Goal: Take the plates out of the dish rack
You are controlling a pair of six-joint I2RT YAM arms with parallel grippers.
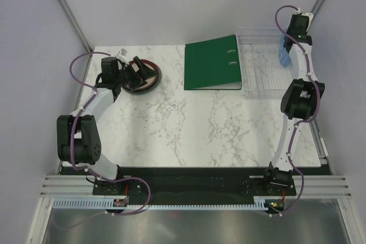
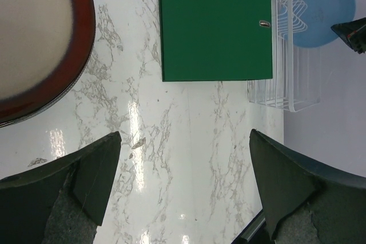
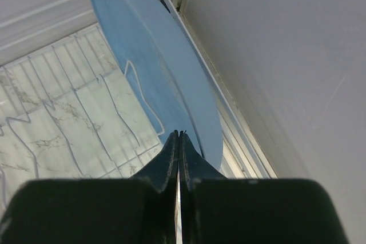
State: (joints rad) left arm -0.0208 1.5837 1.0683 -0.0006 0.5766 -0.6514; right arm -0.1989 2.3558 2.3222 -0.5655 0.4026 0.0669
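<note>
A light blue plate [image 3: 154, 67] stands on edge in the white wire dish rack [image 1: 260, 78] at the back right. My right gripper [image 3: 179, 134] is over that plate's near rim. Its fingers are pressed together with nothing showing between them, and the plate lies just beyond the tips. At the back left, a beige plate with a dark red-brown rim [image 2: 34, 38] tops a stack of plates [image 1: 150, 81] on the table. My left gripper [image 2: 186, 141] hangs open above that stack, holding nothing.
A flat green ring binder [image 1: 211, 64] lies between the plate stack and the rack, close against the rack's left side. The rack sits near the table's right edge and the side wall [image 3: 286, 55].
</note>
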